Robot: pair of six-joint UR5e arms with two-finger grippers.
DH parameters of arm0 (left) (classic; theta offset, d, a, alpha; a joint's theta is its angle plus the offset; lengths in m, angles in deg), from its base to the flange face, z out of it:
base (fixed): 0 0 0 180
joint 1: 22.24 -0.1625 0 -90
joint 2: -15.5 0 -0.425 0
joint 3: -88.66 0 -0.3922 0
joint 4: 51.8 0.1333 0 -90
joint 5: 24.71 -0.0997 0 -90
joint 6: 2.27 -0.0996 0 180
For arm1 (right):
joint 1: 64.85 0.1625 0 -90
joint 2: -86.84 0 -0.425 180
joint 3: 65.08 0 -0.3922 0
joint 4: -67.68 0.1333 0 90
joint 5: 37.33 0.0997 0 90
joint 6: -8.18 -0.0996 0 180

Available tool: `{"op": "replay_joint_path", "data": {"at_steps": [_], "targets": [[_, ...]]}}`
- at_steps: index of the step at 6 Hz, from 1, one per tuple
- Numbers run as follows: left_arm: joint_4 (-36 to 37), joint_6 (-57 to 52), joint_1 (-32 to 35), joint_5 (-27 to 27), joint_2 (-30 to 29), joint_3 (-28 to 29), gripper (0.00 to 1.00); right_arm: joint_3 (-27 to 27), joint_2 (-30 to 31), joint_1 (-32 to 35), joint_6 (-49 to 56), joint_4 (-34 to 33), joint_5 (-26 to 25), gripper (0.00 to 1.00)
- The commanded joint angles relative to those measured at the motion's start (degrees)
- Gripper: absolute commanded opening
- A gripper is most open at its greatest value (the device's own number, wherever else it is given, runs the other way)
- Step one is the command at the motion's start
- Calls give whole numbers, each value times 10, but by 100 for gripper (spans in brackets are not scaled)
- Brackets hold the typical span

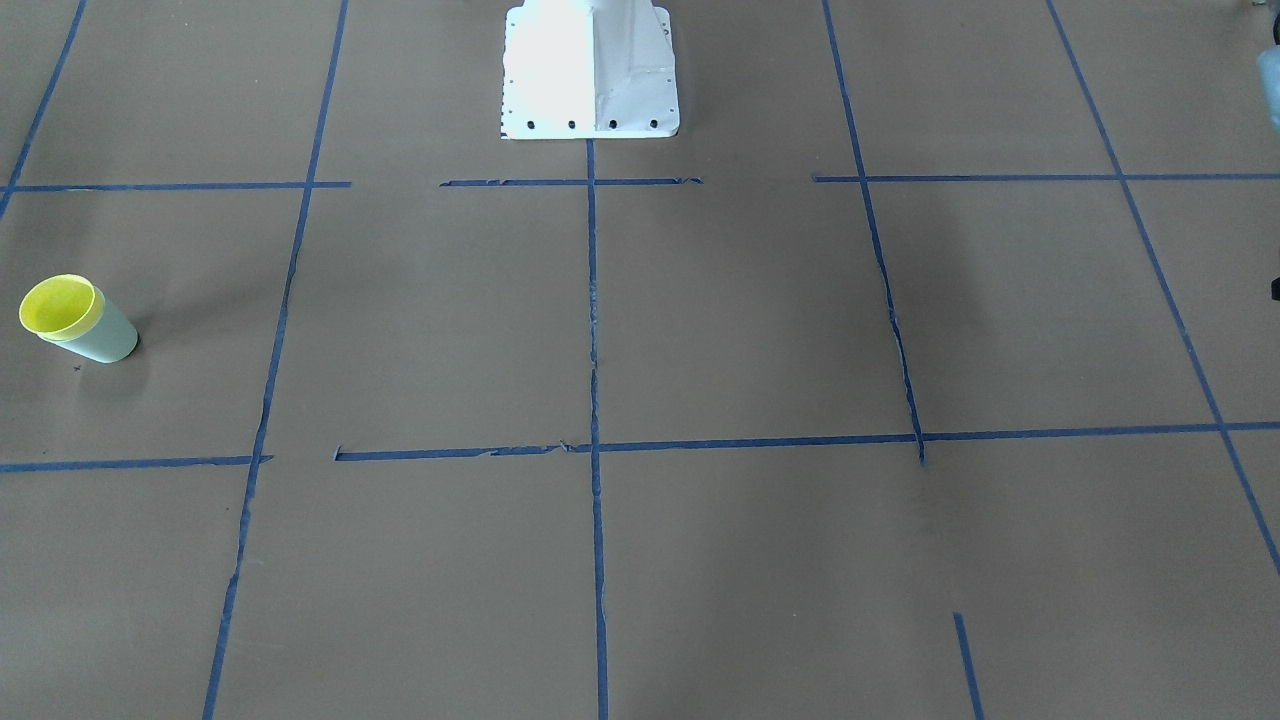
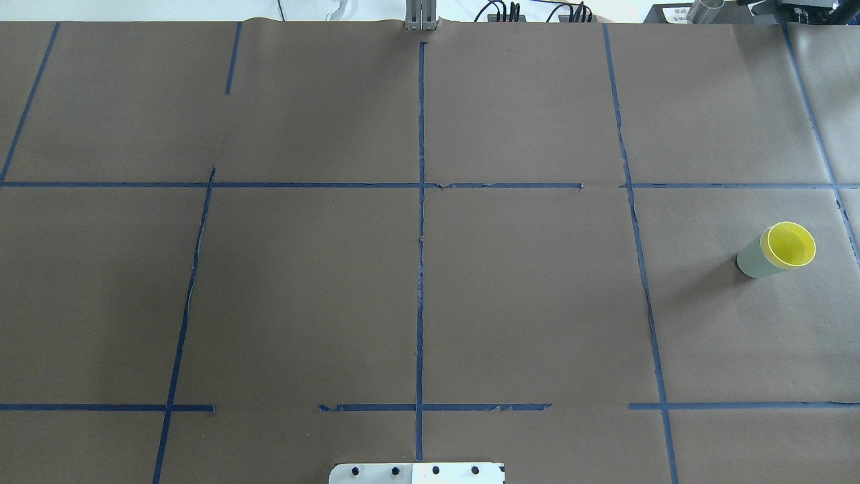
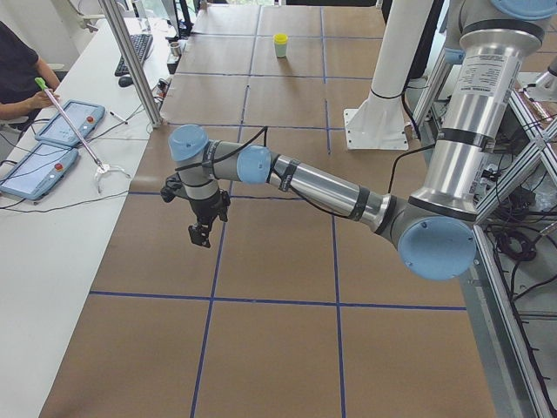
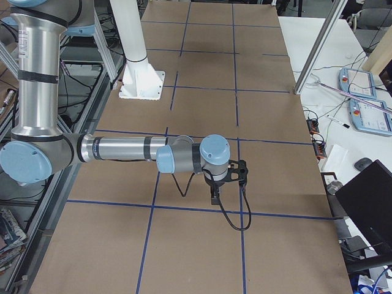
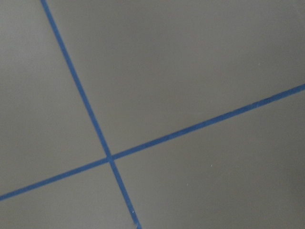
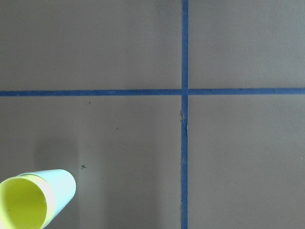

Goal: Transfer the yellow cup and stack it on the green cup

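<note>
The yellow cup (image 1: 58, 305) sits nested inside the green cup (image 1: 108, 340), and the pair stands upright on the brown table on the robot's right side. The overhead view shows the yellow cup (image 2: 791, 244) in the green cup (image 2: 751, 260). The right wrist view has the yellow cup (image 6: 23, 206) and the green cup (image 6: 63, 184) at its lower left corner. The pair looks small and far in the exterior left view (image 3: 280, 43). My left gripper (image 3: 200, 235) and my right gripper (image 4: 214, 197) hang above the table and show only in the side views. The left one is open, but I cannot tell whether the right one is open or shut.
Blue tape lines (image 2: 420, 269) divide the brown paper into squares. The white robot base (image 1: 590, 70) stands at the table's middle edge. A person with a grabber stick (image 3: 74, 131) and tablets (image 3: 52, 139) are at a side table.
</note>
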Motion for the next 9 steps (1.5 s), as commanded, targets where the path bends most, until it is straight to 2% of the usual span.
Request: {"op": "replay_joint_path", "data": {"at_steps": [1,2,3,5,7,9], "targets": [[33,-12,45,41,66,-14,100,19,-8,-3,17,-44,-6,100],[23,-15,45,42,87,-39,100,23,-7,-4,17,-44,-7,100],[4,-72,46,40,92,-46,100,25,-6,-4,16,-44,-19,100],[32,-3,44,46,90,-61,100,25,-1,-5,17,-44,-31,100],[27,-2,45,47,116,-102,100,24,0,-5,17,-44,-31,100],[30,-1,44,46,115,-103,100,22,-1,-5,17,-44,-31,100]]}}
